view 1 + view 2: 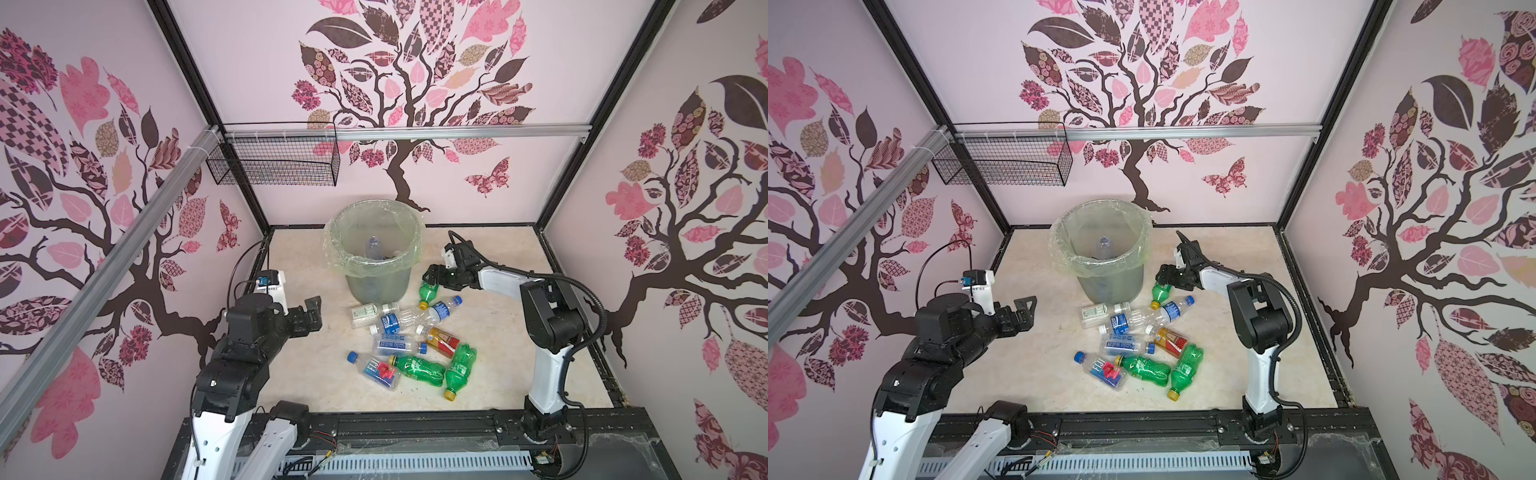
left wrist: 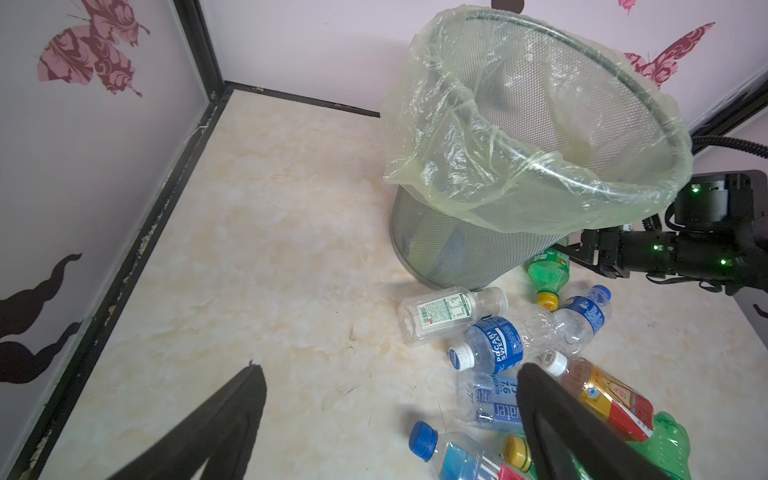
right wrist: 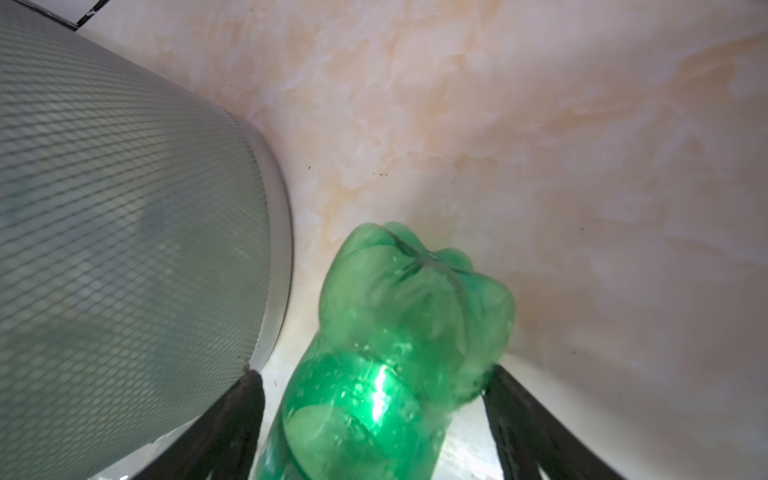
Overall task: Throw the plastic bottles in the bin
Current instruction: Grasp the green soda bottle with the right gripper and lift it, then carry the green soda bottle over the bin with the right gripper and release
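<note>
Where the pale marbled floor [image 1: 519,257] reaches the back wall, find the bin [image 1: 376,286] upright, with a clear liner folded over its rim and at least one clear bottle [image 1: 372,248] inside. Directly in front of it, toward the arms, note the plastic bottles [image 1: 392,322] lying on their sides in a loose heap: clear with blue labels, green with yellow caps, plus an amber bottle [image 1: 444,341] with a red label. Left of the heap, apart from it, see the left gripper [image 1: 316,313] hovering with jaws spread wide around nothing. Beside the bin's base, see the right gripper [image 3: 372,372] straddling the bottom end of a green bottle [image 3: 395,311], with one finger against its side and a sliver of floor beside the other. Jaws apart there, not clamped.
</note>
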{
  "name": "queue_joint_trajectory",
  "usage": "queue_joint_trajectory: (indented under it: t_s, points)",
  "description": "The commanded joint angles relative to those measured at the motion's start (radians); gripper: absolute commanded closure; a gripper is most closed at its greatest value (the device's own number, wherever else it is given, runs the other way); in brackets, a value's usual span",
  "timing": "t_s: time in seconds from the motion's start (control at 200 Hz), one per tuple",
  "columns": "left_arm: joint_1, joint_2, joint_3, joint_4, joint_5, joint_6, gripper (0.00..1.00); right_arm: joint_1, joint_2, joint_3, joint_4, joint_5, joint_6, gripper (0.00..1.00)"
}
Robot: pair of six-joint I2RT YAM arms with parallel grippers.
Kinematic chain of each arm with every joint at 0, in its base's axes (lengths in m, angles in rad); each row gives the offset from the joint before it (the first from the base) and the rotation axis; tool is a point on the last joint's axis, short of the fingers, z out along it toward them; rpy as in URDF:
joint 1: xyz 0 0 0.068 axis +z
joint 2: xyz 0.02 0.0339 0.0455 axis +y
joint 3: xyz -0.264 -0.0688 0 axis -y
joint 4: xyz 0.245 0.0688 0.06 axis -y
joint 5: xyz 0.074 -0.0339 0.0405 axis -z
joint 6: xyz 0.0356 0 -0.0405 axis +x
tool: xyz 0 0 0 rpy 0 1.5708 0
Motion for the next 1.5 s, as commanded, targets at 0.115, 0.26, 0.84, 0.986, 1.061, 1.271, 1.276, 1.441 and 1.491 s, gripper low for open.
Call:
queue_joint_trajectory:
  t_s: [0.115, 0.26, 0.84, 0.986, 1.061, 1.271, 1.276, 1.441, 1.491]
  points:
    - [0.003, -0.020, -0.002, -0.031, -0.020, 0.029, 0.02, 0.026, 0.096, 0.091, -0.040, 0.041, 0.003, 0.21]
    - [0.003, -0.032, -0.015, -0.034, -0.039, 0.018, 0.02, 0.026, 0.118, 0.093, -0.038, 0.053, 0.007, 0.31]
    - [0.003, -0.054, -0.050, -0.001, -0.020, 0.004, 0.02, -0.076, -0.111, 0.046, 0.094, -0.018, 0.019, 0.42]
    - [0.003, -0.044, -0.078, 0.027, 0.008, 0.000, 0.02, -0.097, -0.248, -0.009, 0.050, 0.003, -0.020, 0.41]
    - [0.003, -0.036, -0.096, 0.043, 0.023, -0.007, 0.02, -0.098, -0.327, -0.060, 0.050, 0.020, -0.028, 0.41]
    - [0.003, -0.013, -0.127, 0.093, 0.092, -0.039, 0.02, -0.098, -0.563, -0.234, 0.056, 0.013, -0.029, 0.40]
    - [0.003, -0.013, -0.128, 0.094, 0.093, -0.039, 0.02, -0.098, -0.568, -0.240, 0.058, 0.013, -0.029, 0.40]
    - [0.003, 0.006, -0.150, 0.130, 0.116, -0.046, 0.02, -0.098, -0.790, -0.392, 0.111, -0.001, -0.031, 0.39]
    - [0.003, 0.012, -0.155, 0.138, 0.120, -0.052, 0.02, -0.098, -0.844, -0.426, 0.111, -0.001, -0.029, 0.39]
